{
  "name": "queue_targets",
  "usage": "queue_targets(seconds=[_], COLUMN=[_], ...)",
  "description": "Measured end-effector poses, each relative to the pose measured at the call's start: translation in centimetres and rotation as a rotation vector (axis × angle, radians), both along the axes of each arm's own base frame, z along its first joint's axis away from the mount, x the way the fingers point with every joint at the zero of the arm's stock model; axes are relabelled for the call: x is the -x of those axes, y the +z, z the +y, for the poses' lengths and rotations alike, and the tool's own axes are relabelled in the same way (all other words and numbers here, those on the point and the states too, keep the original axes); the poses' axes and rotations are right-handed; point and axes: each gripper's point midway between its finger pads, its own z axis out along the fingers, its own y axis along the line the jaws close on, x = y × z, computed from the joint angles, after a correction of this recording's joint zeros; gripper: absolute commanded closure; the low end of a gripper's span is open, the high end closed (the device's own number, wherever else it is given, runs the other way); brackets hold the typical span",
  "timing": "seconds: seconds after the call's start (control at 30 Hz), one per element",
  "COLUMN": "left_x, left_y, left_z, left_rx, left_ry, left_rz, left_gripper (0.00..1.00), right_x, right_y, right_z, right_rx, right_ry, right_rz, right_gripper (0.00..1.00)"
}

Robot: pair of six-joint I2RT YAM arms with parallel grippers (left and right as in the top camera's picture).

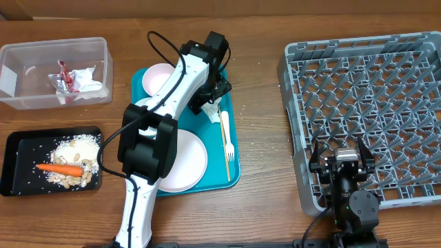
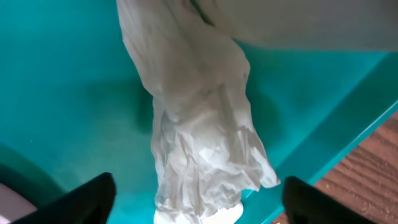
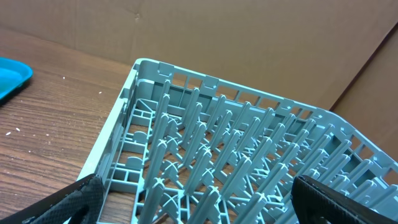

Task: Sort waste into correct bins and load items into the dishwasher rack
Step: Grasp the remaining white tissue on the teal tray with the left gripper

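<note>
A crumpled white napkin (image 2: pixel 199 124) lies on the teal tray (image 1: pixel 233 176), also seen from overhead (image 1: pixel 210 112). My left gripper (image 1: pixel 215 102) hangs just above it, open, with a finger on each side of the napkin (image 2: pixel 199 202). The tray also holds a white plate (image 1: pixel 189 162), a white bowl (image 1: pixel 158 77), a second bowl (image 1: pixel 141 105) partly under the arm, and a pale fork (image 1: pixel 225 141). The cup is hidden. My right gripper (image 1: pixel 342 160) is open and empty over the front left corner of the grey rack (image 1: pixel 386 62), as its wrist view (image 3: pixel 199 199) shows.
The clear tub (image 1: pixel 21 52) at the back left holds a red-and-white wrapper (image 1: pixel 63 76) and a napkin (image 1: pixel 86 79). The black tray (image 1: pixel 17 148) at the front left holds a carrot piece (image 1: pixel 58 168) and beige crumbs (image 1: pixel 76 148). The rack (image 3: pixel 236 155) holds nothing.
</note>
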Motion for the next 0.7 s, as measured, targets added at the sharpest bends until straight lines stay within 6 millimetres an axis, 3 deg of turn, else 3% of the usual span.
queue_targets(seconds=[0.7], left_x=[-0.5], left_y=[-1.1], left_z=[0.3], left_rx=[-0.019], left_ry=[0.006], left_rz=[-0.027], left_gripper=[0.18], right_x=[0.0], right_y=[0.0], right_z=[0.0], right_rx=[0.0], right_ry=[0.0], right_rz=[0.0], right_gripper=[0.0])
